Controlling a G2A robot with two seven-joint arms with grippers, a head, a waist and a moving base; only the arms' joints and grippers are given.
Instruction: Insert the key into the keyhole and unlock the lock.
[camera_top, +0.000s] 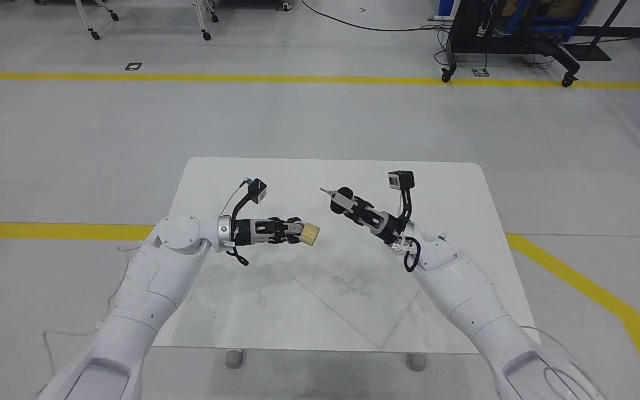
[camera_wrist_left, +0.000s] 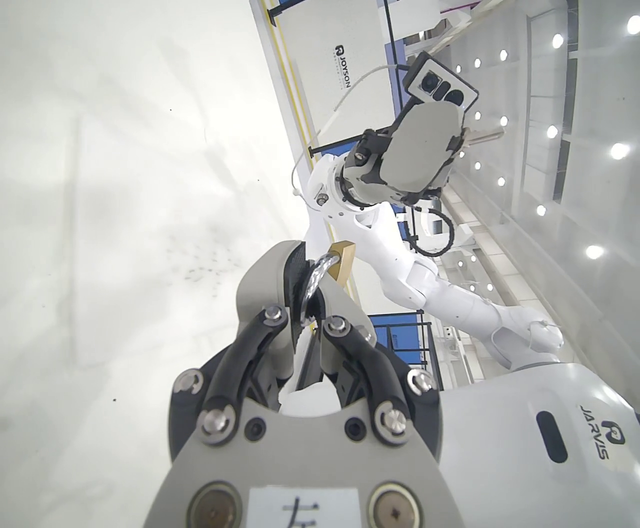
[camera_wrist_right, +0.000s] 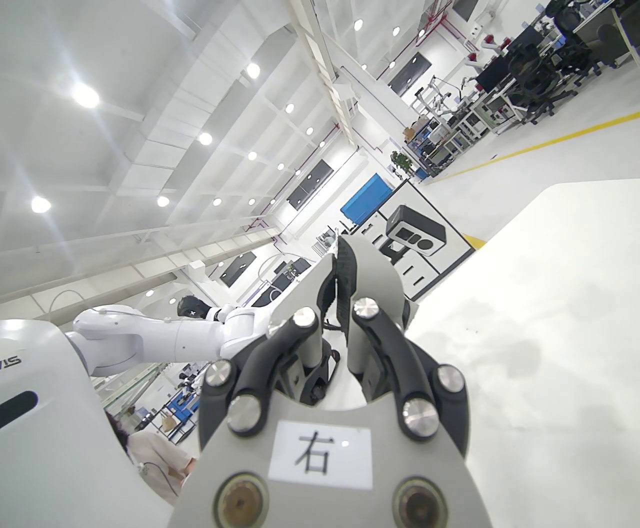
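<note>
Key and lock both held off the table, not yet mated.
The right gripper (camera_top: 338, 197) is pinched on the key (camera_top: 326, 191), whose blade juts ahead of it. Near that tip but apart, the left gripper (camera_top: 297, 232) clamps the lock (camera_top: 312, 234) by its shackle, brass body outward. The blade likely needs squaring to the keyhole end before pushing and twisting. Below both is the white table (camera_top: 440, 180), and beyond it grey floor with a yellow line (camera_top: 300, 77).

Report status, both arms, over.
Left gripper shut on lock. Right gripper shut on key. Key and lock apart, not inserted. Nothing between them.
</note>
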